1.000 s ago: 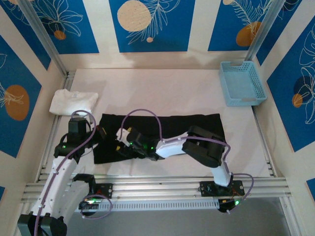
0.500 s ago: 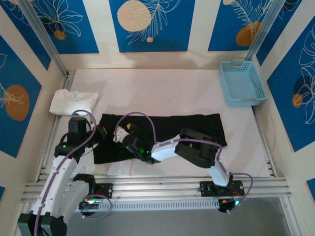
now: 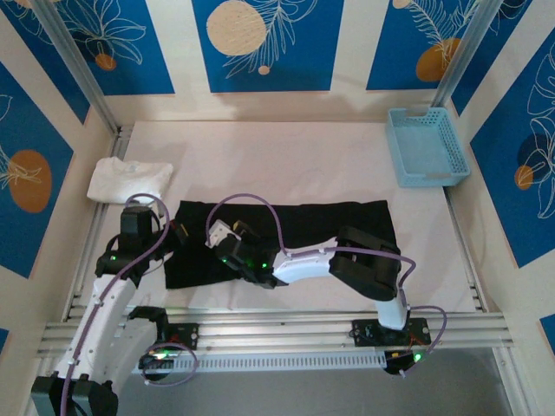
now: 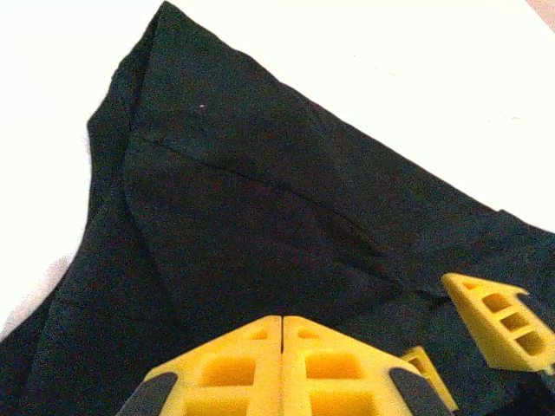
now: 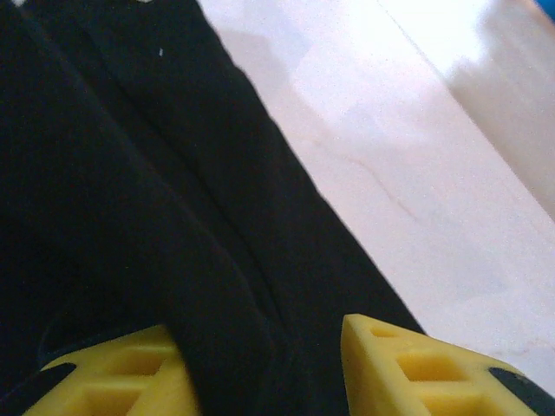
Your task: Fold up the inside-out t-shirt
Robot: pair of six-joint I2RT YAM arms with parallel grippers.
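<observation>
Black cloth, the t-shirt (image 3: 338,221), is laid as a long band across the table (image 3: 286,156), its long axis running from 9 to 3 o'clock in the top view. Both claws are set at its 9 o'clock end, so most of the cloth is stretched away from them toward 3 o'clock. The left claw (image 4: 284,334) is nearest that end. Its jaws are pressed flush together, and whether cloth is pinched cannot be told. The right claw (image 5: 269,355), just beside it at 3 o'clock, is held part open, with a raised ridge of cloth straddled between its fingers.
</observation>
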